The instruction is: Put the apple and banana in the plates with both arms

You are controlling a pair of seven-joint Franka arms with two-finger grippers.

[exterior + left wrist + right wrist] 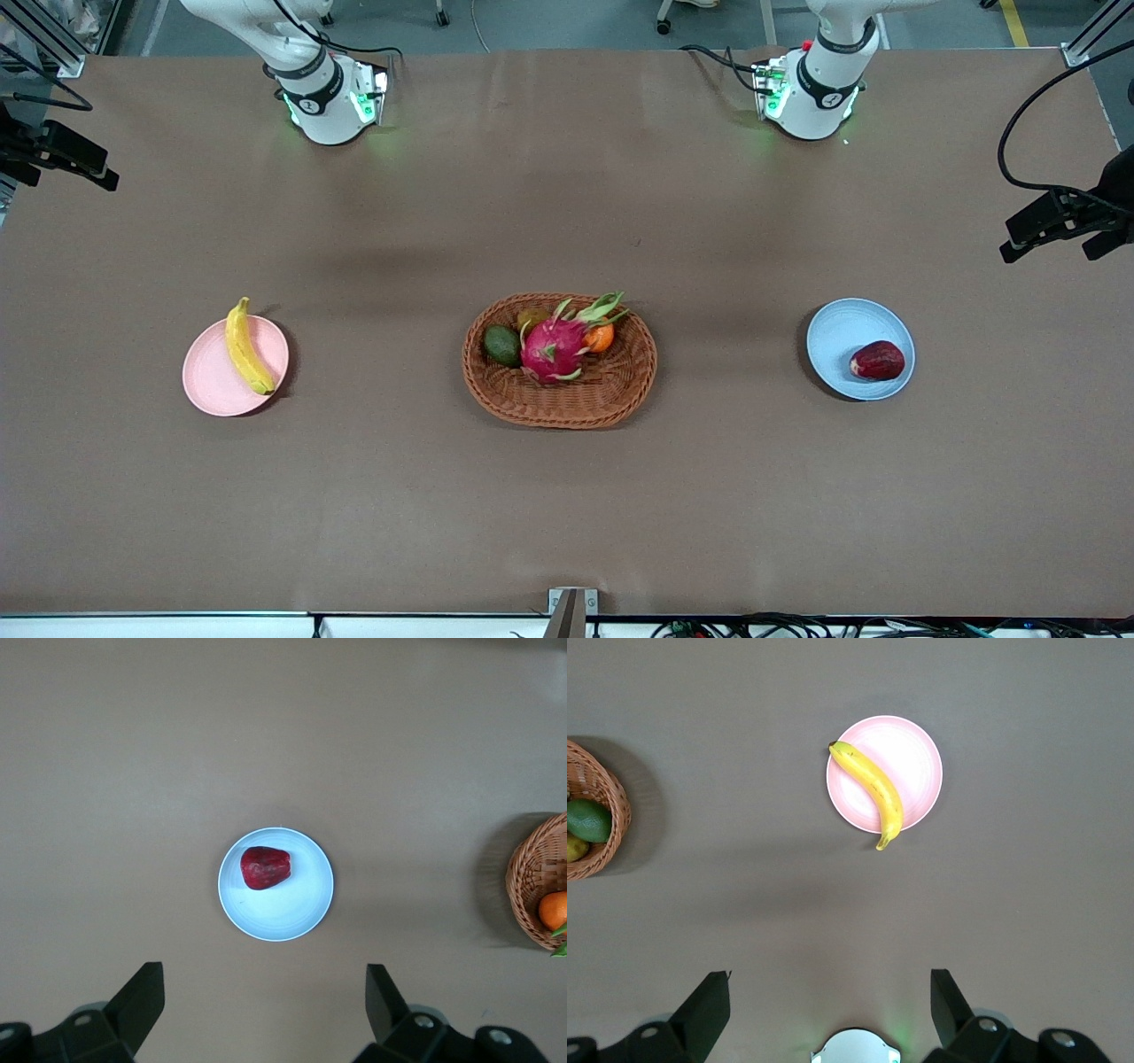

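A dark red apple (877,361) lies on a pale blue plate (837,332) toward the left arm's end of the table. The left gripper (266,1005) hangs high above it, fingers spread wide, holding nothing. A yellow banana (244,347) rests across a pink plate (213,381) toward the right arm's end, beneath the empty, wide-open right gripper (830,1005). A wicker basket (611,399) sits between the plates.
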